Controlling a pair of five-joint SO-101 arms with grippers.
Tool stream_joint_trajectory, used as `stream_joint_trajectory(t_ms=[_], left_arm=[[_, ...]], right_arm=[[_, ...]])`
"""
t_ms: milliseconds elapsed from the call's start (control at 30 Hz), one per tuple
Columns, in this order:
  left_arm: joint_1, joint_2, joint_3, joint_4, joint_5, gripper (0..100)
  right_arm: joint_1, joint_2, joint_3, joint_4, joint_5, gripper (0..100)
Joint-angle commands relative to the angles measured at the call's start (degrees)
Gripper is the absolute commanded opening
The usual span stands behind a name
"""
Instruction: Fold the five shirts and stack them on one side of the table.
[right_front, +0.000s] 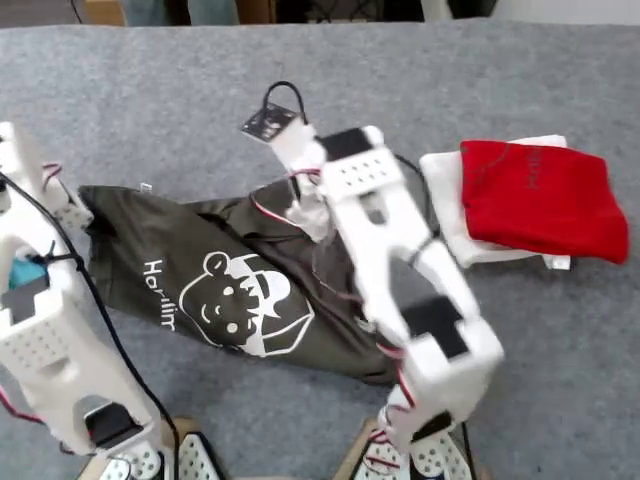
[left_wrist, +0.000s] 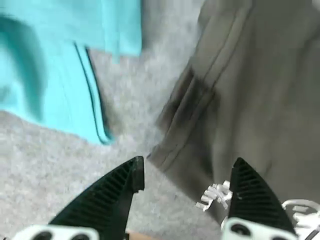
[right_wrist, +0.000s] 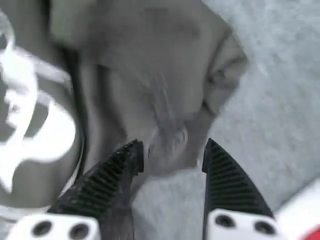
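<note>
A dark olive shirt (right_front: 250, 290) with a white print lies crumpled across the middle of the grey table (right_front: 420, 80). My right gripper (right_wrist: 173, 145) is open just above a bunched edge of this shirt (right_wrist: 150, 75), at its far side (right_front: 305, 212). My left gripper (left_wrist: 189, 165) is open too, low over the hem of the dark shirt (left_wrist: 250, 90) at its left end. A teal shirt (left_wrist: 45, 65) lies just beyond that hem. At the right, a folded red shirt (right_front: 540, 200) rests on a folded white shirt (right_front: 445, 190).
The left arm (right_front: 40, 330) stands along the table's left edge, and the right arm (right_front: 400, 270) reaches over the dark shirt's right part. Bare grey cloth runs across the far side and the near right corner.
</note>
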Motion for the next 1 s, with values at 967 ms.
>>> stream_joint_trajectory(t_ms=[967], left_arm=[[3.12,-8.00,14.11,-8.18,-1.32,26]], right_arm=[[0.97,50.33,-81.36,-0.09,-6.95,6.3]])
